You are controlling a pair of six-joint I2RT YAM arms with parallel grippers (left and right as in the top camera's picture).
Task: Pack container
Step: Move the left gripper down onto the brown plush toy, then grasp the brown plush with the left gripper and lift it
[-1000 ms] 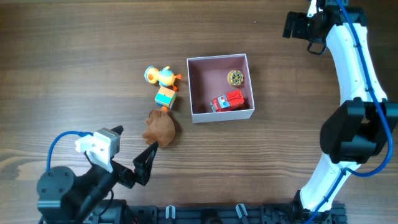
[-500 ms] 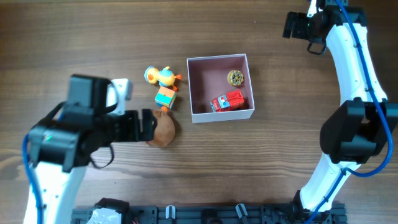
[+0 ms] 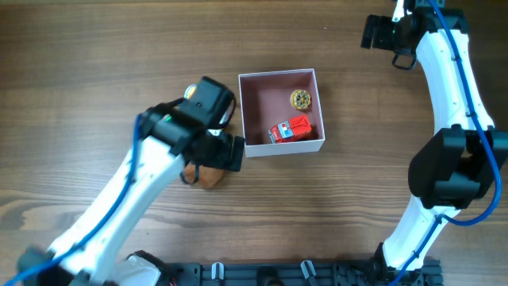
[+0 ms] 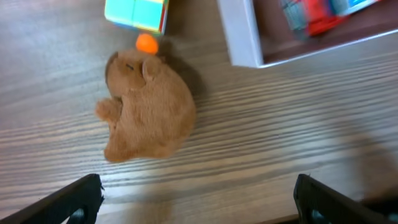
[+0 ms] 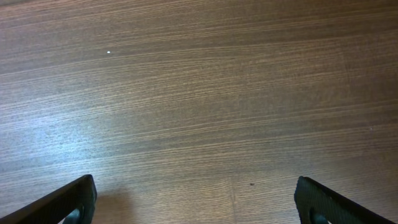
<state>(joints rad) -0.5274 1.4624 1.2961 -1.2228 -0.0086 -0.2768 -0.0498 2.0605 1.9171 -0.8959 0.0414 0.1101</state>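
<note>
The container (image 3: 286,148), a square box with white walls and a pink inside, sits at mid-table holding a red toy truck (image 3: 290,129) and a small round brown piece (image 3: 300,98). Its corner (image 4: 241,37) and the red truck (image 4: 311,15) show in the left wrist view. My left gripper (image 3: 225,152) hangs open and empty just left of the box, above a brown plush toy (image 3: 208,176). In the left wrist view the plush (image 4: 146,109) lies ahead of my open fingers (image 4: 199,202). My right gripper (image 3: 381,33) is far back right, open over bare wood (image 5: 199,202).
A teal and orange cube (image 4: 137,12) lies just beyond the plush, close to the box's left wall. My left arm covers it in the overhead view, and only an edge of the yellow duck toy (image 3: 190,90) shows there.
My left arm has swung up from the front left edge to the box's left side, and now covers the duck and cube in the overhead view. The right arm has not moved.
</note>
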